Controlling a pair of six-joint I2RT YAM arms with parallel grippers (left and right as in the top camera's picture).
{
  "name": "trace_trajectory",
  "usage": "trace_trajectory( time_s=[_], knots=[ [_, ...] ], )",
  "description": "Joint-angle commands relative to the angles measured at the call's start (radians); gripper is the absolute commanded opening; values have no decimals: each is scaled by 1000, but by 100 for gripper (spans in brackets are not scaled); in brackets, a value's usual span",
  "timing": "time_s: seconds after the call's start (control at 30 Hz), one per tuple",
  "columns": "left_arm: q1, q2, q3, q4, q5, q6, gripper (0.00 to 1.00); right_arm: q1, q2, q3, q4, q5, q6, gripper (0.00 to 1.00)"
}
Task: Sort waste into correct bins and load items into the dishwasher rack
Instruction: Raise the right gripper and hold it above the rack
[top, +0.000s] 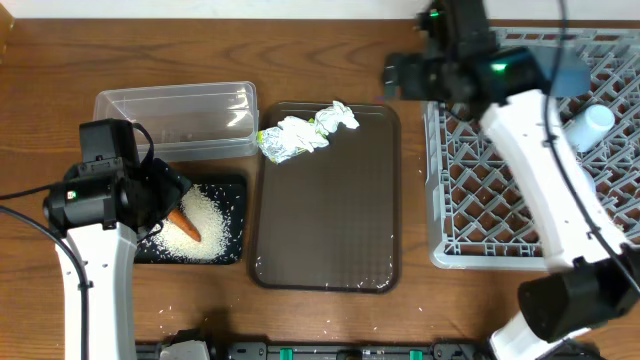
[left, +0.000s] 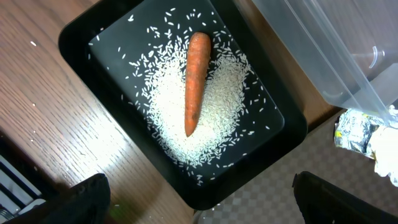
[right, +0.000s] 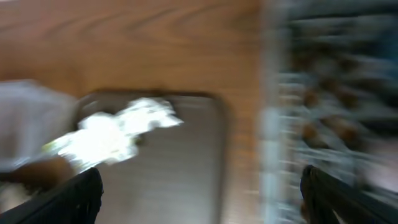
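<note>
Rack (top: 470, 170): grey, right of tray (top: 330, 220).
Bin (left: 74, 43): black, holds rice (left: 163, 118).
Left fingers (left: 87, 202): wide open, empty, above bin's near end.
Right fingers (right: 74, 199): wide open, empty; view blurred.
Wrappers (top: 300, 135): crumpled white, on tray's far end.
Carrot (left: 196, 81): orange, on rice, apart from fingers.

- Wooden surface (top: 330, 60): warm mid-brown, with darker streaks of grain running along it.
- Shallow rectangular plastic bin (left: 109, 93): plain glossy black.
- Heap of rice grains (left: 217, 106): white, scattering into loose specks against the black.
- Small tapered carrot (left: 196, 81): bright orange, paler at the tip.
- Rectangular plastic tub (top: 175, 105): clear, with white glints.
- Flat serving tray (top: 330, 210): dark brown with a fine woven texture.
- Crumpled wrappers (top: 300, 133): white with yellow-green bits.
- Square plastic crate (top: 437, 180): pale grey lattice, brown showing through.
</note>
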Motion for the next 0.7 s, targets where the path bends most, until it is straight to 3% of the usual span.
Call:
trace_trajectory(
  time_s=[0.0, 0.3, 0.67],
  knots=[
    [4, 0, 15, -2, -15, 5, 97, -108, -72, 14, -45, 243, 28, 99],
    [4, 0, 15, -2, -15, 5, 96, -311, -79, 14, -166, 256, 28, 99],
    [4, 0, 15, -2, -15, 5, 96, -345, -79, 14, -166, 255, 28, 99]
  ],
)
